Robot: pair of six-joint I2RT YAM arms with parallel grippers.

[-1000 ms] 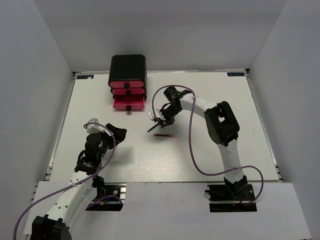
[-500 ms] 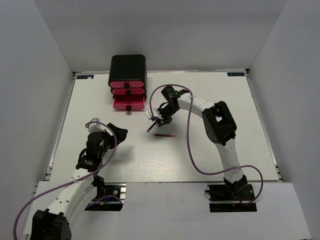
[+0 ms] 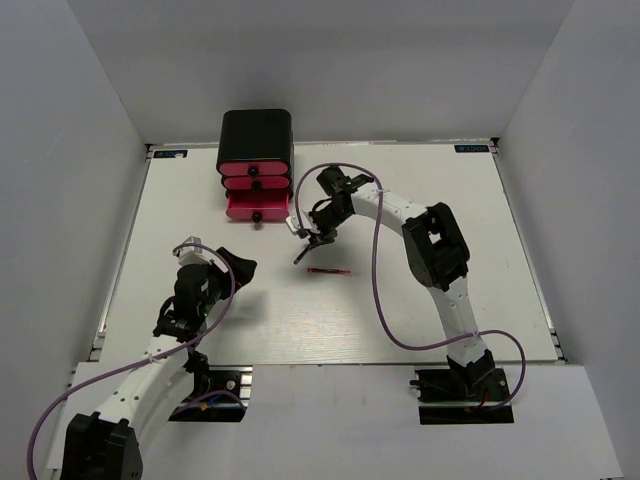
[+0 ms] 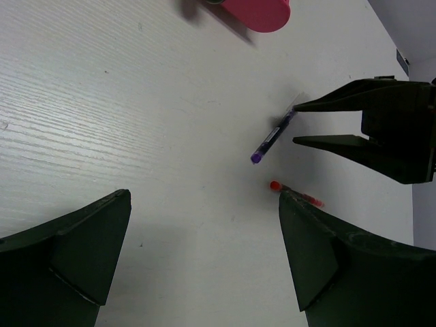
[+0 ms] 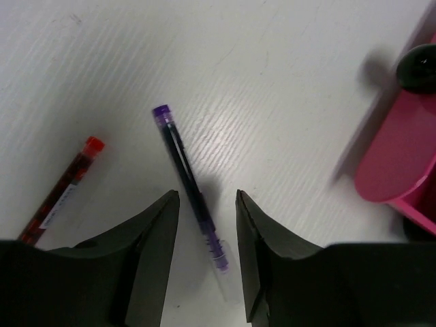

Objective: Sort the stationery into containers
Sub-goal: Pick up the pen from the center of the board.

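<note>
A thin dark pen with a purple end (image 5: 182,161) lies on the white table, between the open jaws of my right gripper (image 5: 206,197); neither finger touches it. It also shows in the top view (image 3: 304,254) and the left wrist view (image 4: 271,139). A red pen (image 3: 328,271) lies just beside it, also seen in the right wrist view (image 5: 65,191). The black cabinet (image 3: 256,138) with pink drawers stands at the back; its bottom drawer (image 3: 258,207) is pulled out. My right gripper (image 3: 306,232) hovers right of that drawer. My left gripper (image 3: 240,266) is open and empty.
The open pink drawer (image 5: 398,157) and a black knob (image 5: 418,67) sit close to the left of my right gripper. Grey walls enclose the table (image 3: 420,300) on three sides. My right gripper's fingers (image 4: 340,102) show in the left wrist view.
My right gripper has shifted a little left and back toward the open drawer, over the purple-ended pen. Both pens stay where they were. The left arm barely moved.
</note>
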